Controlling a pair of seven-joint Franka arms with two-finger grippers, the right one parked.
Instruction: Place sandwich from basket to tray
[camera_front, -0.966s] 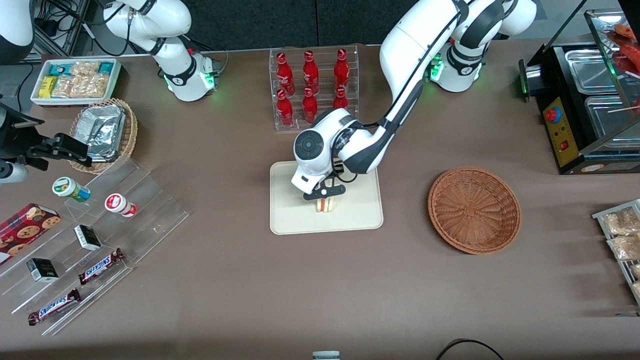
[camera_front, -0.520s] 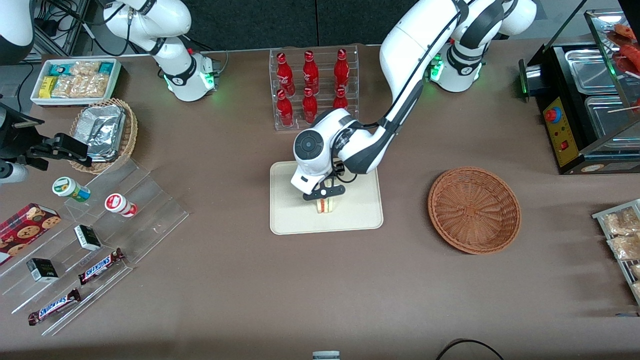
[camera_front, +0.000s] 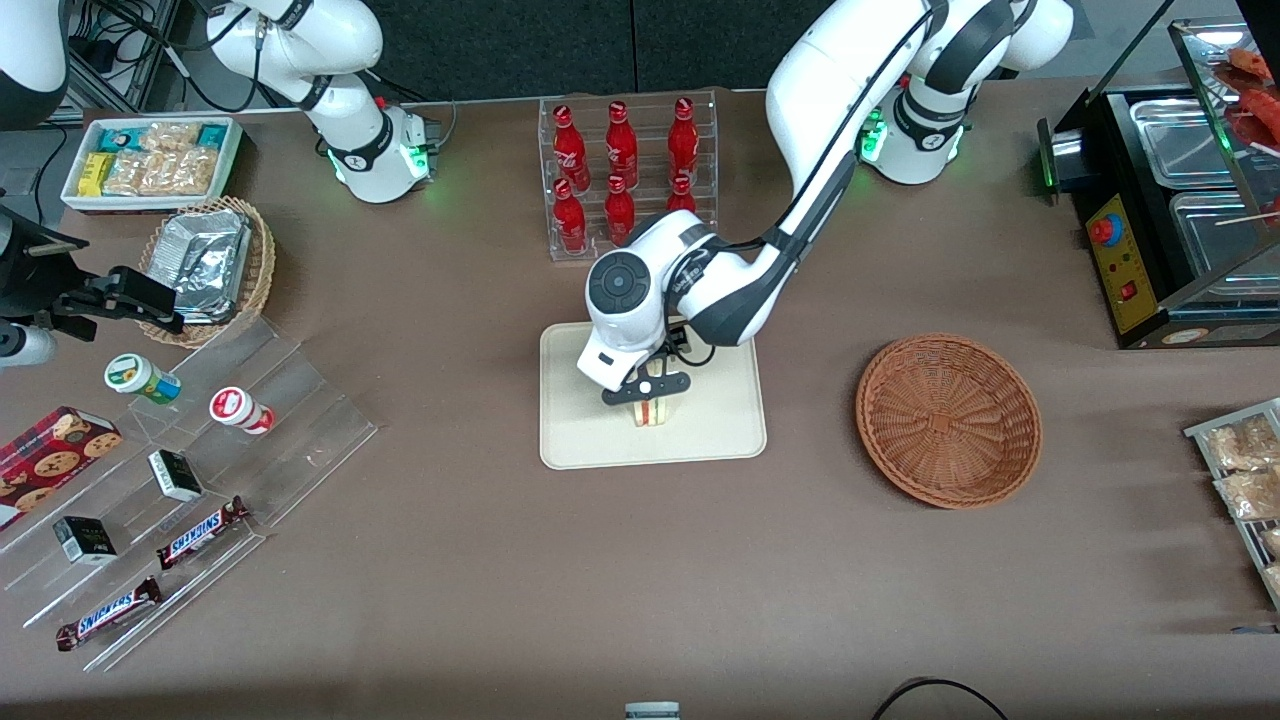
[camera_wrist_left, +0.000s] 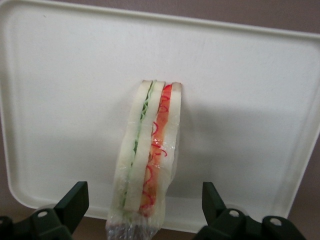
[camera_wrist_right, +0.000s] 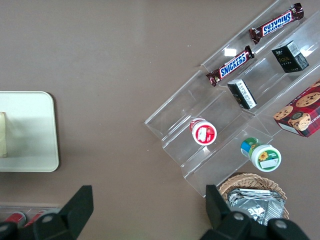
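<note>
On the tray (camera_front: 715, 420), one sandwich (camera_wrist_left: 147, 155) is standing on edge, wrapped.

Directly above it the pincer (camera_wrist_left: 145, 212) is hovering with its fingers (camera_wrist_left: 75, 200) spread wide, one on each flat side, touching neither; the sandwich's long axis is running straight away from the wrist camera, between them. One basket (camera_front: 948, 420) is sitting bare on the worktop (camera_front: 600, 580), toward the working arm's end. Judging by this, gripping and lifting the sandwich are still remaining.

The sandwich (camera_front: 652, 412), plastic-wrapped white bread showing green and red filling, is standing on edge at the centre of the cream tray (camera_front: 580, 440). The round reddish-brown basket (camera_front: 948, 419) is sitting empty at frame right.

The claw (camera_front: 648, 392) is hovering above the sandwich, fingers (camera_wrist_left: 75, 200) spread apart and clear of it.
</note>
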